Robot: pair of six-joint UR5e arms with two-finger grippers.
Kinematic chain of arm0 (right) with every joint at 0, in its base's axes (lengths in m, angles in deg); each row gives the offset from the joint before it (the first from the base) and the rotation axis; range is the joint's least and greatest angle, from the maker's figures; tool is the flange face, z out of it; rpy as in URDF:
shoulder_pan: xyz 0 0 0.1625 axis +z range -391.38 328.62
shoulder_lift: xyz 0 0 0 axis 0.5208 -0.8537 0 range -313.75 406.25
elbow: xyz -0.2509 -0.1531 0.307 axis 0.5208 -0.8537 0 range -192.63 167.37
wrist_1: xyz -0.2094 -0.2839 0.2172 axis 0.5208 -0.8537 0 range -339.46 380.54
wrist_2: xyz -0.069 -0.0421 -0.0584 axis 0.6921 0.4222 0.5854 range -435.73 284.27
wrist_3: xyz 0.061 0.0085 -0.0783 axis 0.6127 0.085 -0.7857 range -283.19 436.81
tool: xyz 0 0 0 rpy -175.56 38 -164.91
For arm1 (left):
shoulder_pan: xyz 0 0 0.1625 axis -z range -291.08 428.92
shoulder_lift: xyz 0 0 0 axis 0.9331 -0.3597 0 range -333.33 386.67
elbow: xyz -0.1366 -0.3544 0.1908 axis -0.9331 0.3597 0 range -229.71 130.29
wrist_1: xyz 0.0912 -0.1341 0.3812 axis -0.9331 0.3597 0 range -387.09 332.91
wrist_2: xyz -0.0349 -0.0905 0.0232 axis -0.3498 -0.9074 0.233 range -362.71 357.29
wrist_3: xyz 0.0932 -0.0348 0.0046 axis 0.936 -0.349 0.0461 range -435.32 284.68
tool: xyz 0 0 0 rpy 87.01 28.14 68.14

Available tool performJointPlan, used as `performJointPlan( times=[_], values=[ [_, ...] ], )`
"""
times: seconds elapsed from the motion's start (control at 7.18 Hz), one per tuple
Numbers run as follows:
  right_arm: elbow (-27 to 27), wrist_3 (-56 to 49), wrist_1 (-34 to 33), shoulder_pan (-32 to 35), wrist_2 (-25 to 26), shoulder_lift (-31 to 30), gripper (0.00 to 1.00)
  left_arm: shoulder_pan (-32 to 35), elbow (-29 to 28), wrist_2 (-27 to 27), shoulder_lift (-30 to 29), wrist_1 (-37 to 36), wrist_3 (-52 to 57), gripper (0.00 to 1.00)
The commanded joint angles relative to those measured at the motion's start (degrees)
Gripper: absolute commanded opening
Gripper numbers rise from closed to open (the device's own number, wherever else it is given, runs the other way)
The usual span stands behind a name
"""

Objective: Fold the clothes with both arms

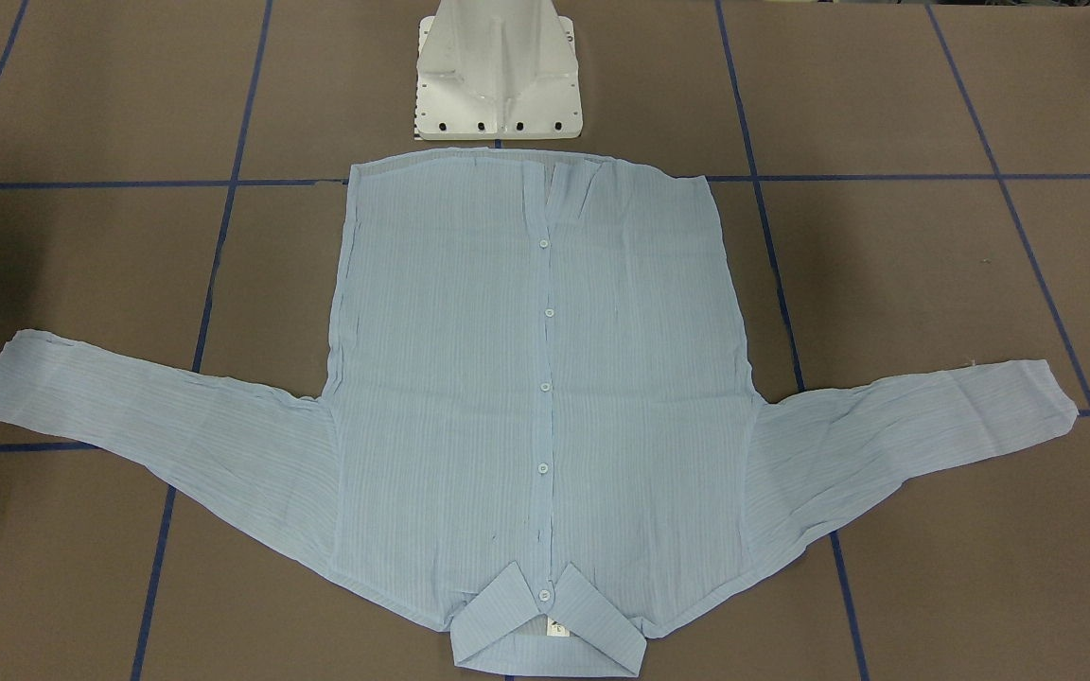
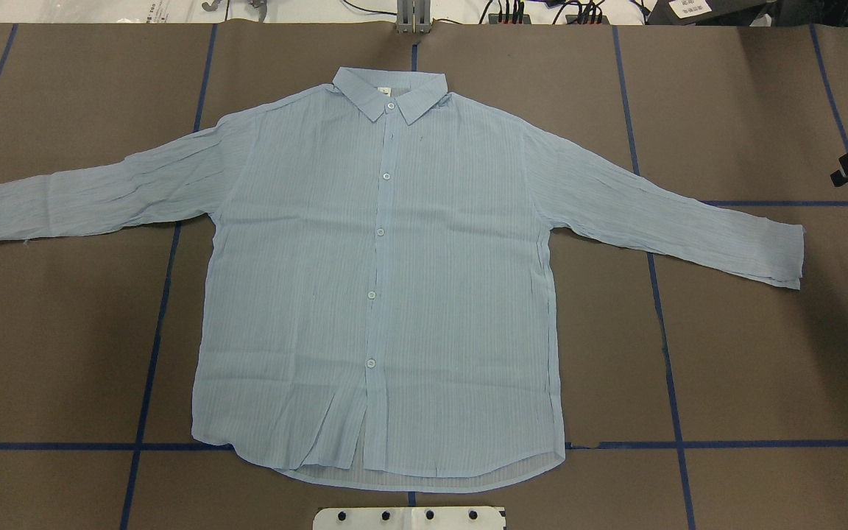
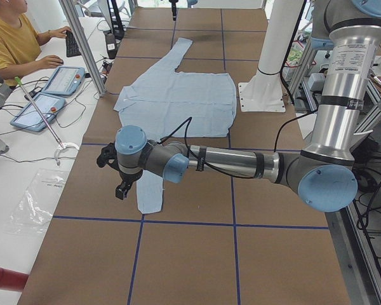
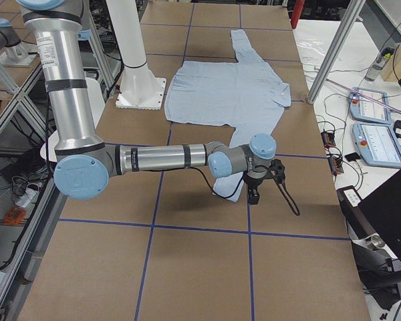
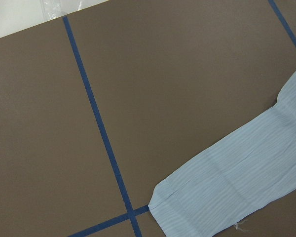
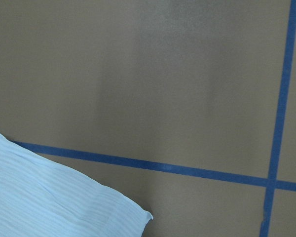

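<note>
The light-blue striped shirt lies flat on the brown table, front up and buttoned, with both sleeves spread out. Its collar points away from the robot and its hem lies near the pedestal. The shirt also shows in the side views. My left gripper hangs above the cuff of the near sleeve in the exterior left view. My right gripper hangs above the other sleeve's cuff. Both are open. The wrist views show only the cuffs, no fingers.
The white pedestal base stands just behind the hem. Blue tape lines cross the brown table. An operator sits with tablets beside the table's far edge. A metal frame post stands near the collar side.
</note>
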Motion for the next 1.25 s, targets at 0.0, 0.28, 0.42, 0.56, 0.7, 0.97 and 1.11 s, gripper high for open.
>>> performJointPlan(
  times=[0.0,0.28,0.42,0.56,0.7,0.97,1.11],
  values=[
    [-3.10,11.96,5.47,-4.84,0.38,0.32,1.00,0.00,-0.18,0.04,0.13,-0.05,0.00,1.00],
    [-7.33,23.54,10.23,-7.13,0.38,2.59,0.97,0.00,-0.18,0.04,0.13,-0.05,0.00,0.99],
    [-7.42,26.04,10.34,-7.67,1.34,2.43,0.92,0.00,-0.01,0.04,0.13,-0.05,0.00,0.99],
    [-8.90,26.16,10.25,-7.68,1.44,2.26,0.89,0.00,0.00,0.04,0.13,-0.05,0.00,1.00],
    [-9.53,26.16,10.25,-7.68,1.53,2.17,0.86,0.00,0.08,0.04,0.13,-0.05,0.00,1.00],
    [-10.50,26.24,10.25,-7.68,1.44,1.99,0.70,0.00,0.26,0.04,0.13,-0.05,0.00,0.99],
    [-10.50,26.33,10.25,-7.68,1.44,1.91,0.52,0.00,0.26,0.04,0.13,-0.05,-0.09,1.00]
  ],
)
